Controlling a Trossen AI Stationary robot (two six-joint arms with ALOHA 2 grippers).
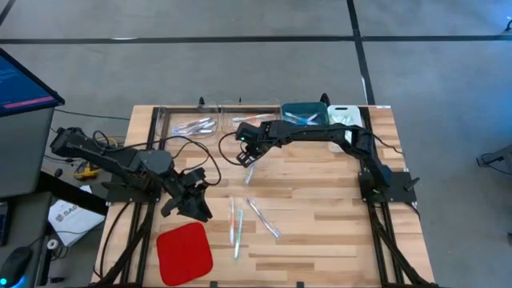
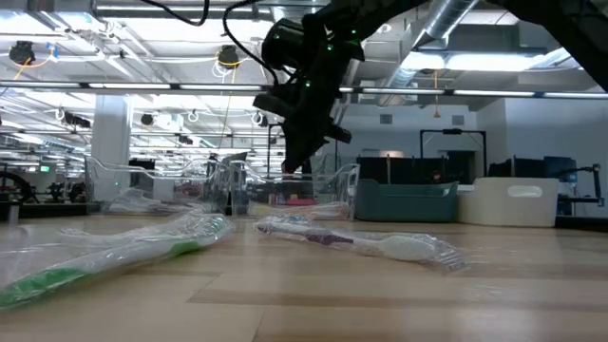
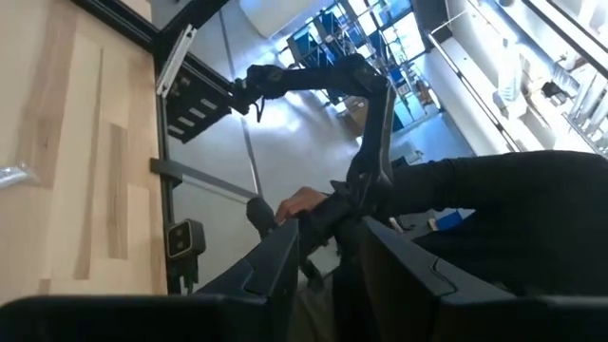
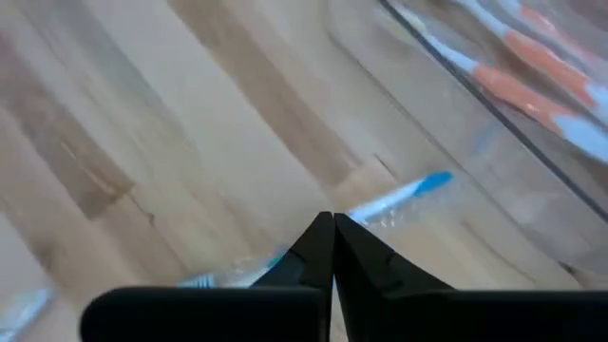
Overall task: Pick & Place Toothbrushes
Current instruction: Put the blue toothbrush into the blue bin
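The right gripper (image 4: 332, 249) is pressing its fingers together above what looks like a blue-tipped toothbrush (image 4: 404, 197), light, stiff, in crinkly wrap, best pinched mid-handle. More wrapped toothbrushes (image 1: 248, 216) are lying on the wooden bench (image 1: 320, 200) beyond it. The left gripper (image 1: 192, 190) is waiting half-spread.

Pale wood-plank table (image 1: 320, 200), matt; toothbrushes (image 2: 361, 242) in glossy clear plastic.
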